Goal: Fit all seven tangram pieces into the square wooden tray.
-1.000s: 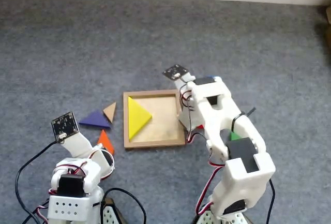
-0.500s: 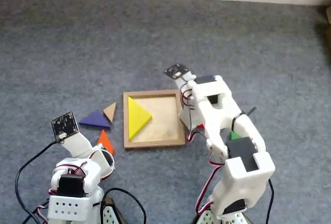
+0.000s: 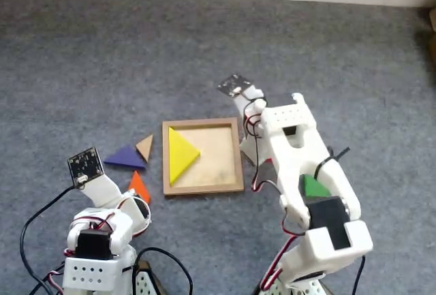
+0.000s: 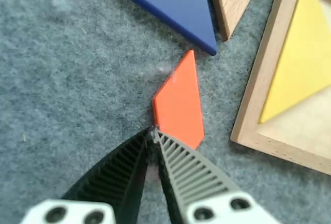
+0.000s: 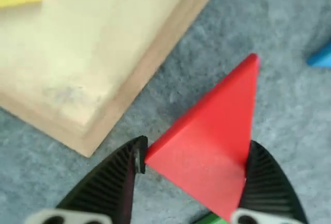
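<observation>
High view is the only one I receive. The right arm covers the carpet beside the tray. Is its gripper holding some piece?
Observer: Yes. The right gripper is shut on a red triangle, with one finger on each side of it.
Operator: Is this triangle already above the tray?
Observer: No. It is outside the square wooden tray, beside its rim, over the carpet.
Operator: And the left gripper, is it holding something?
Observer: No. The left gripper is shut and empty, with its tips at one corner of the orange parallelogram.
</observation>
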Controlling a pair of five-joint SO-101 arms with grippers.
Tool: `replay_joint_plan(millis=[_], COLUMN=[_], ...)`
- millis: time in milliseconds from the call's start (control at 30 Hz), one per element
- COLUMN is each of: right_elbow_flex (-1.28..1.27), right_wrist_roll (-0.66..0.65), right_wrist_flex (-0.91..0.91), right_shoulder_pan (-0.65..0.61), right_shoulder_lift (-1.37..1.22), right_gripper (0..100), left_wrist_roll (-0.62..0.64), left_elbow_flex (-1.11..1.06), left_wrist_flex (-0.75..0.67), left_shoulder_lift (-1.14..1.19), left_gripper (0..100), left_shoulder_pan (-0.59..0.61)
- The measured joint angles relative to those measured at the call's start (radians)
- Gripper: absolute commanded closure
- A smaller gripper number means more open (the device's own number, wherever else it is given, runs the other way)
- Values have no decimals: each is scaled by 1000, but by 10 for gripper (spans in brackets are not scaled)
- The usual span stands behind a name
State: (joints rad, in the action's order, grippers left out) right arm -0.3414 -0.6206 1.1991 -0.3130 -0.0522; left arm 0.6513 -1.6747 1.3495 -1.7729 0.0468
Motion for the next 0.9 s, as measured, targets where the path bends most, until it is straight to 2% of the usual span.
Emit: replay_joint_plan(millis=[200,467,700,900], right_elbow_flex=[55,74,118,215], right_wrist_roll=[-144,-322,-433,-448], right_wrist_flex=[-12,-198,-221,-221], right_shoulder_pan=[-81,-247,-275,-275], right_shoulder_lift=[6,5,-196,-276], right_gripper=[792,792,792,773], left_wrist_roll=[0,0,0,0], left_elbow_flex=[0,0,0,0], left_wrist_flex=[0,0,0,0], left_shoulder_lift=[0,0,0,0], left_gripper=[994,994,994,994], left_shoulder_pan=[0,0,0,0])
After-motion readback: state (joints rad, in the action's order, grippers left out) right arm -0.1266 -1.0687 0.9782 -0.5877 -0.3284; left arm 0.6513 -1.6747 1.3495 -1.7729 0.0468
